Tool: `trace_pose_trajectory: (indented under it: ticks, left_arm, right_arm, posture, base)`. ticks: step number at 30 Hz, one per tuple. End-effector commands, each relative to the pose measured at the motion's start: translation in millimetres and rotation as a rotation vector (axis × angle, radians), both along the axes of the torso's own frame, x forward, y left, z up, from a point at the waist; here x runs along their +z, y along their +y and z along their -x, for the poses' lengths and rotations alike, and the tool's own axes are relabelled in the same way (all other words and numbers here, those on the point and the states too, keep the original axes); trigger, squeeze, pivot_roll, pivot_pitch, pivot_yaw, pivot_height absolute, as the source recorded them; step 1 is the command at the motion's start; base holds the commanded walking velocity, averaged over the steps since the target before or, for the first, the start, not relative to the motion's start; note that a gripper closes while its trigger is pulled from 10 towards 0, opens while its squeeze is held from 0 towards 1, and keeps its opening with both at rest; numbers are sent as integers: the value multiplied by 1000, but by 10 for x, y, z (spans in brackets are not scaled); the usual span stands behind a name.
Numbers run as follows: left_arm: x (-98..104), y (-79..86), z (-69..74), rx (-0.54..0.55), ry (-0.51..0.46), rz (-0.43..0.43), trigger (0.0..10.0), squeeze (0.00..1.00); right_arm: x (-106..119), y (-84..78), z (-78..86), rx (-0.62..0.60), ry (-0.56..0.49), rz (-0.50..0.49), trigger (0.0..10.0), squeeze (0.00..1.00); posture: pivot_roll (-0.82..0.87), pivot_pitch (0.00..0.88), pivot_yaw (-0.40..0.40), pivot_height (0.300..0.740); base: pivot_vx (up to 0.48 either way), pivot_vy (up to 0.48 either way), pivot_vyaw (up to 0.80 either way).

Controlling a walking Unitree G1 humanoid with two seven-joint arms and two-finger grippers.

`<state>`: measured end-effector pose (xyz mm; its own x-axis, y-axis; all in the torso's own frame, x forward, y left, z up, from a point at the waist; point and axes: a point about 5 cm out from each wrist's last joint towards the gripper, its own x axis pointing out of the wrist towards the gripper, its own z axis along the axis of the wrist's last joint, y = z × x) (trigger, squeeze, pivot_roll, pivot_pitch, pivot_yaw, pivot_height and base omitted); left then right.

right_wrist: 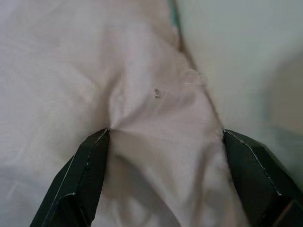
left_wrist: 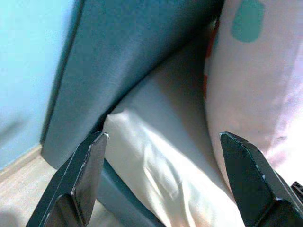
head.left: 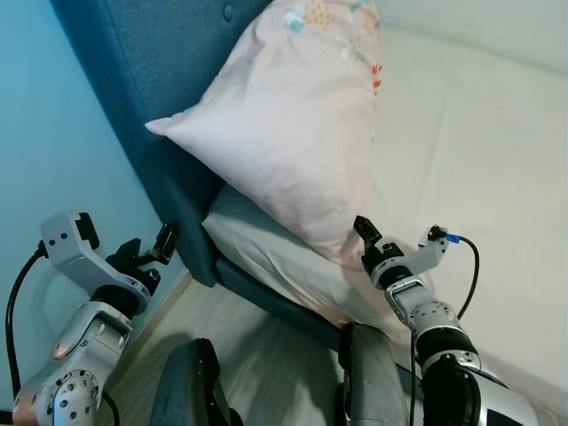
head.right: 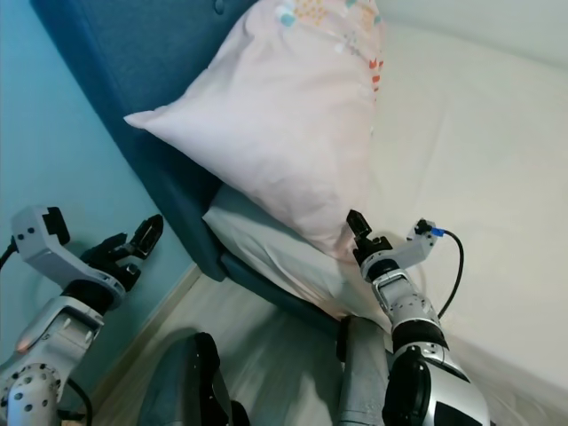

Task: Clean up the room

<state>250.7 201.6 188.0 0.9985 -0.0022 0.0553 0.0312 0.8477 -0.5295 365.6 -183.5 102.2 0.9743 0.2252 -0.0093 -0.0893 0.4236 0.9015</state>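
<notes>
The pillow (head.left: 284,124) is leaning against the headboard (head.left: 151,71) on the bed (head.left: 479,169). It is looking light, soft and easily crumpled. The right gripper (right_wrist: 165,137) is pressing spread fingers against its lower corner, the best hold. The left gripper (left_wrist: 163,142) is hovering with fingers spread beside the bed.

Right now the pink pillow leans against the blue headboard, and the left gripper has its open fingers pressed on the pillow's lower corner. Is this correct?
Not quite: it is the right gripper whose open fingers press on the pink pillow, as the right wrist view shows. The pillow does lean against the blue headboard.
</notes>
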Motion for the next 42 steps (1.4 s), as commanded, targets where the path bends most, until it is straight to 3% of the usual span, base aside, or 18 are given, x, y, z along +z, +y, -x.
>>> trace_pose_trajectory:
  ticks: [1, 5, 6, 7, 8, 21, 28, 30, 33, 35, 36, 39, 42]
  left_arm:
    - [-38, -10, 49, -1, 32, 6, 10000, 0]
    - [-17, -40, 48, -7, 31, 14, 10000, 0]
    - [-13, -47, 46, -9, 28, 16, 10000, 0]
    - [-11, -57, 45, -11, 27, 18, 10000, 0]
    - [-10, -64, 43, -12, 26, 18, 10000, 0]
    - [11, -127, -16, -26, 14, 38, 10000, 0]
    - [19, -154, -64, -29, 2, 44, 10000, 0]
    - [49, -205, -132, -42, -20, 58, 10000, 0]
    - [60, -234, -164, -49, -29, 66, 10000, 0]
    - [67, -318, -227, -73, -45, 91, 10000, 0]
    - [69, -375, -261, -89, -53, 105, 10000, 0]
    - [70, -411, -282, -99, -57, 114, 10000, 0]
    - [85, -506, -335, -131, -75, 139, 10000, 0]
  right_arm:
    - [-39, 79, 12, 47, 7, -9, 10000, 0]
    - [88, 103, -39, 68, -72, -45, 10000, 0]
    - [94, 101, -41, 68, -76, -46, 5647, 0]
    - [87, 82, -43, 56, -73, -17, 353, 0]
    - [72, 69, -42, 46, -58, 5, 0, 0]
    - [34, -133, -13, -37, -36, 35, 0, 0]
    - [144, -458, 13, -145, -103, 15, 0, 0]
    - [276, -667, 22, -201, -145, 70, 0, 0]
    - [348, -743, 25, -220, -170, 99, 0, 0]
    - [580, -830, 22, -240, -239, 176, 0, 0]
    - [733, -836, 37, -241, -288, 220, 0, 0]
    - [830, -827, 53, -239, -319, 247, 0, 0]
    - [1009, -697, 94, -214, -361, 302, 0, 0]
  posture:
    - [119, 355, 14, 495]
    - [121, 336, 5, 495]
    - [120, 332, 3, 495]
    - [119, 321, 1, 495]
    - [119, 318, 0, 495]
    - [99, 283, -11, 495]
    - [80, 261, -21, 495]
    - [53, 243, -30, 495]
    - [44, 238, -32, 495]
    - [4, 216, -39, 495]
    - [-13, 200, -43, 495]
    - [-13, 200, -43, 495]
    - [-48, 168, -49, 495]
  base:
    - [0, 0, 0]
    - [0, 0, 0]
    - [0, 0, 0]
    - [0, 0, 0]
    - [0, 0, 0]
    - [0, 0, 0]
    - [0, 0, 0]
    - [0, 0, 0]
    - [0, 0, 0]
    - [0, 0, 0]
    - [0, 0, 0]
    - [0, 0, 0]
    - [0, 0, 0]
